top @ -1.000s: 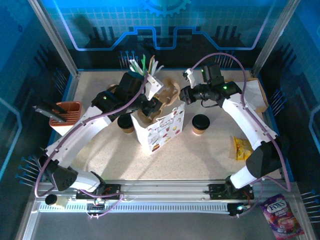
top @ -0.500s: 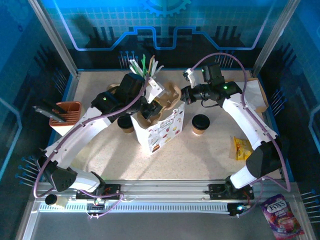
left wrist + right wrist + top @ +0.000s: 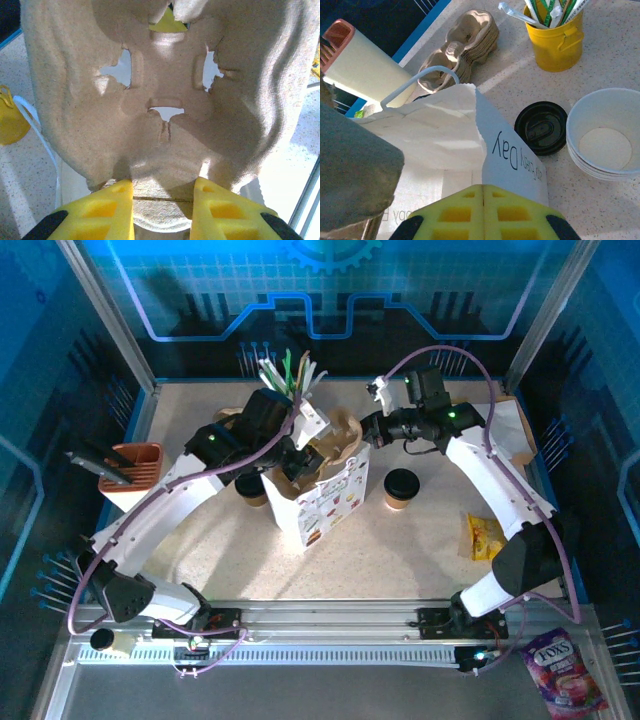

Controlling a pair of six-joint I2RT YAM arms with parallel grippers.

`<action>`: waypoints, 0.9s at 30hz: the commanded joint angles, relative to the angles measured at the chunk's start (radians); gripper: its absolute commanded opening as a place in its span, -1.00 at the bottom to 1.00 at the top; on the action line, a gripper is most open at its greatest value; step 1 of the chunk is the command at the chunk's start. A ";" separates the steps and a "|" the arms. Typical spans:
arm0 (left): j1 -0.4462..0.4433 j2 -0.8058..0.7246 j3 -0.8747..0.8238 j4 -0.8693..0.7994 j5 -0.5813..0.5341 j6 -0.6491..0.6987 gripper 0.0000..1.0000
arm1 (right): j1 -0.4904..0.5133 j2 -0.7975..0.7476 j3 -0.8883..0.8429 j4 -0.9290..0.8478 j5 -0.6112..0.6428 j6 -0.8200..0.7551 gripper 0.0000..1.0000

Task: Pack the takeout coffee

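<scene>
Left gripper [image 3: 162, 184] clamps the pulp carrier [image 3: 165, 100], right gripper [image 3: 482, 189] pinches the white bag [image 3: 445, 135] rim; I rate the coffee cup [image 3: 400, 488] at the bag's 3 o'clock and its twin [image 3: 250, 490] at 9 light, crushable, spill-prone: grip mid-wall, upright.

Pulp carrier [image 3: 340, 435] hangs over the bag [image 3: 330, 502] mouth; bare table [image 3: 420, 545] lies open around the lidded cup [image 3: 401, 487].

A robot lab demo cell: aluminium frame [image 3: 105, 315], blue gear-printed backdrop panels [image 3: 330, 290], speckled worktable [image 3: 400, 560].
</scene>
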 commanded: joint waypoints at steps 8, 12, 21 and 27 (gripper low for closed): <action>-0.006 0.029 0.006 -0.050 -0.012 -0.004 -0.46 | -0.018 -0.046 -0.029 0.019 -0.046 0.024 -0.87; -0.006 0.032 0.003 -0.058 -0.009 -0.006 -0.46 | -0.018 -0.051 -0.032 0.017 -0.047 0.027 -0.87; -0.006 0.042 0.001 -0.073 -0.013 -0.010 -0.46 | -0.022 -0.057 -0.038 0.006 -0.032 0.023 -0.85; -0.007 0.051 0.002 -0.086 -0.010 -0.015 -0.46 | -0.019 -0.063 -0.050 0.001 -0.023 0.018 -0.85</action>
